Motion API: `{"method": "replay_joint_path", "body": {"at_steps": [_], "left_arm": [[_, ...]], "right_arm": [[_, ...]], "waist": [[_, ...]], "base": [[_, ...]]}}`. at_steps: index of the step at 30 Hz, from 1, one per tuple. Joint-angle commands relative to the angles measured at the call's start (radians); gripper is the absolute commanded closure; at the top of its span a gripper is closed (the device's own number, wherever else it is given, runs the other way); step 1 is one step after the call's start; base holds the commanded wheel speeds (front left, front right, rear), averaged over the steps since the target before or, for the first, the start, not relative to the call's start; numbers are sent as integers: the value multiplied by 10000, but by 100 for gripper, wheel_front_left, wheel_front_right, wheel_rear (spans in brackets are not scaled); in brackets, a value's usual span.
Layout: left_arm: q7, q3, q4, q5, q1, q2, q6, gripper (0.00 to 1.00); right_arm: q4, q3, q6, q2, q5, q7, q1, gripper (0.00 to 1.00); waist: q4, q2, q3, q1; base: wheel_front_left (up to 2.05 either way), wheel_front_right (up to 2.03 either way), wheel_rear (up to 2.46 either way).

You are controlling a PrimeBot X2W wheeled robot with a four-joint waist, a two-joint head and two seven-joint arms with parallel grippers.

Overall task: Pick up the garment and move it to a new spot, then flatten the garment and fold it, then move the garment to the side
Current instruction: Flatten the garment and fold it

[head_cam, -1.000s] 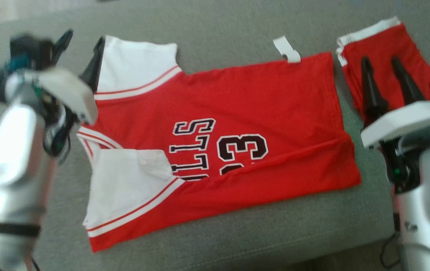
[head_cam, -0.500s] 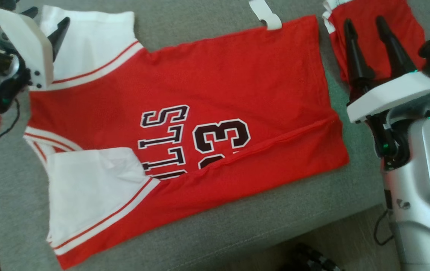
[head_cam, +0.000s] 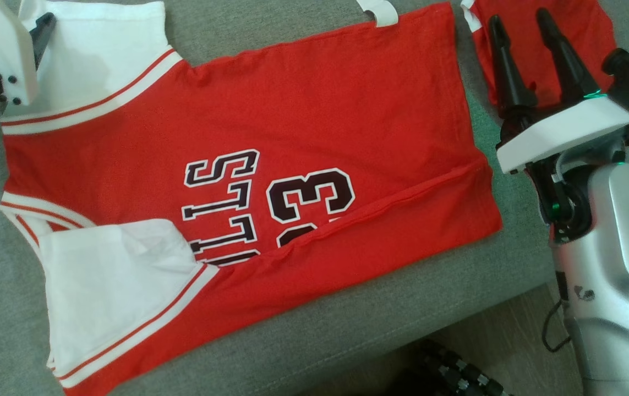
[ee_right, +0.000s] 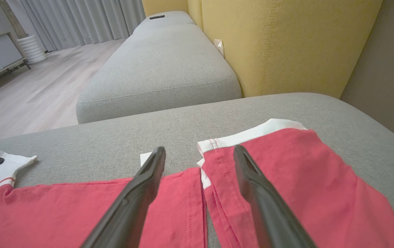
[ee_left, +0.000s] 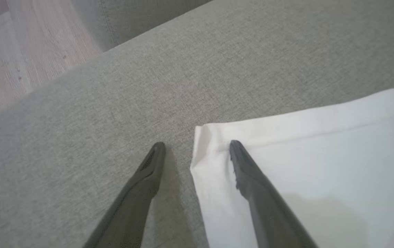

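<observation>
1. The left gripper (ee_left: 197, 146) is standing wide and grasping nothing. One finger is lying over the corner of a white sleeve (ee_left: 303, 158) and the other over the bare grey cushion (ee_left: 114, 103). I cannot tell whether the tips are touching.
2. The right gripper (head_cam: 518, 22) is also gaping and empty. It is hovering where the hem of the red jersey (head_cam: 303, 104) is running just beside a second red piece (head_cam: 595, 38) edged in white.
3. The red jersey is lying spread across the grey cushion between the two grippers. Its near long edge is folding up over the black lettering, and its white sleeves are pointing to the robot's left.
4. A small white tab (head_cam: 377, 11) is sticking out at the far hem.
5. Beyond, a yellow backrest (ee_right: 286, 41) is rising behind the grey cushion, and a wooden floor (ee_right: 28, 96) is showing.
</observation>
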State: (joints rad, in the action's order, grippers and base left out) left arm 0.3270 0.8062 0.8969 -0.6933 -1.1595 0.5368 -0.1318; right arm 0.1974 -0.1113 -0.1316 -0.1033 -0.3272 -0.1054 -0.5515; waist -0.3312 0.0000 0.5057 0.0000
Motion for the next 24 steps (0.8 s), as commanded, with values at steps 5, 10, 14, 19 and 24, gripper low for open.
{"method": "replay_joint_path", "body": {"at_steps": [5,10,14,19,24], "left_arm": [[1164,645,-555,-1131,-116,368,12,56],[393,885,-665,-1488,-259,503,12,100],[-542,817,-468,-1443,-342,375,12,100],[-2076,727,-204,-1252,-390,94,21,100],[-3214,779,-289,-1140,-164,-194,35,100]], "right_arm": [[-323,-26,9,-107,33,60,-174,0],[-186,81,9,-159,147,35,-164,0],[-73,165,9,-247,191,32,-164,0],[120,340,9,-421,215,11,-224,0],[441,541,9,-657,78,-124,-264,0]], "waist": [[88,0,-35,0],[285,0,-209,0],[443,0,-377,0],[830,0,-728,0],[1407,0,-1091,0]], "base": [[0,0,0],[0,0,0],[0,0,0],[0,0,0],[0,0,0]]}}
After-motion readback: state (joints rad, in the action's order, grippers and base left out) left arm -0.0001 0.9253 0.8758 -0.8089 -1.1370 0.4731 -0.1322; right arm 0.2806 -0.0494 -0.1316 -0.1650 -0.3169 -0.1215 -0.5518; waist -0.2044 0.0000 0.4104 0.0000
